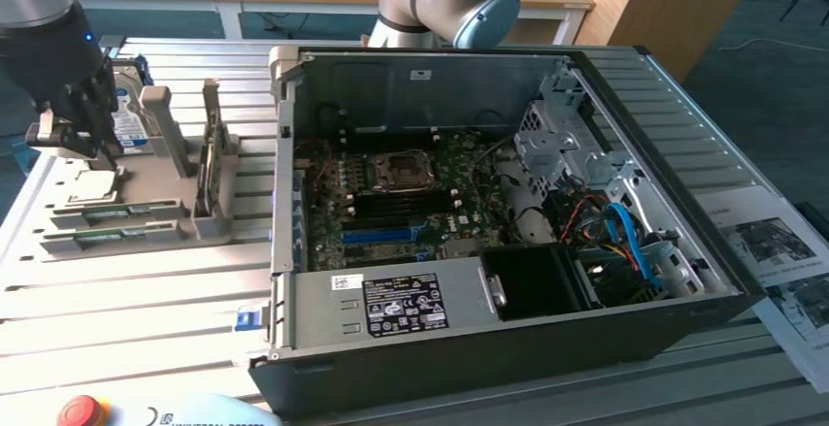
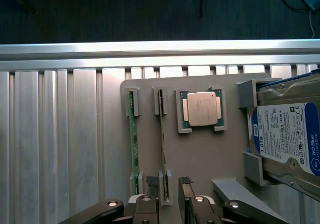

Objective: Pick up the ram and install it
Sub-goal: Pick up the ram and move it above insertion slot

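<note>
Gripper released, jaws part open above ram. Ram stands on edge mid holder plate, between second stick and processor.

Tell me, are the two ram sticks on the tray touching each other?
Apart. The wrist view shows the ram stick beside the processor and the outer ram stick standing in separate slots, with a bare strip of tray between them.

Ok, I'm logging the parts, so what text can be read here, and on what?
"1.0TB" and "WD Blue": hard drive label.
"UNIVERSAL ROBOTS", partly cut off: pendant.
Too small to read: power supply label, case sticker, processor, printed sheets.
</note>
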`<action>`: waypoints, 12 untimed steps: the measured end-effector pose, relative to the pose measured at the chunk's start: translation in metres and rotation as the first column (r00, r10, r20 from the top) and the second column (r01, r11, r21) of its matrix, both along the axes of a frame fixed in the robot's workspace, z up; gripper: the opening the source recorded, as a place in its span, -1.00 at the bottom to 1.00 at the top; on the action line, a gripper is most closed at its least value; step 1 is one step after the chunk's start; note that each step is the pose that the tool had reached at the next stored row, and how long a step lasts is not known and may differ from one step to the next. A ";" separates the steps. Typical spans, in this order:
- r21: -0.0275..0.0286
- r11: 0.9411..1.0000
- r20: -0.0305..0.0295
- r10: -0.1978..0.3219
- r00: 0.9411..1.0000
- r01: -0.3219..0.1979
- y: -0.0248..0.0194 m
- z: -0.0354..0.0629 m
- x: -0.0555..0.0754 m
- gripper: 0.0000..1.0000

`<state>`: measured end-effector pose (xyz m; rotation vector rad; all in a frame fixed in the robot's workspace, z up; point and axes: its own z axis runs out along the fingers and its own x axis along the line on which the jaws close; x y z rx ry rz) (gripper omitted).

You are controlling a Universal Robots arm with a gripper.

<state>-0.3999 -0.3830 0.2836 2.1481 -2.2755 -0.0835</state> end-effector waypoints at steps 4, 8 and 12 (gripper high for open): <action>0.000 1.000 0.000 0.000 1.000 0.000 -0.0001 0.0000 0.000 -0.40; 0.000 1.000 0.000 0.000 1.000 0.000 -0.0019 -0.0001 0.000 -0.40; 0.000 1.000 0.000 0.000 1.000 0.000 -0.0045 -0.0001 0.000 -0.40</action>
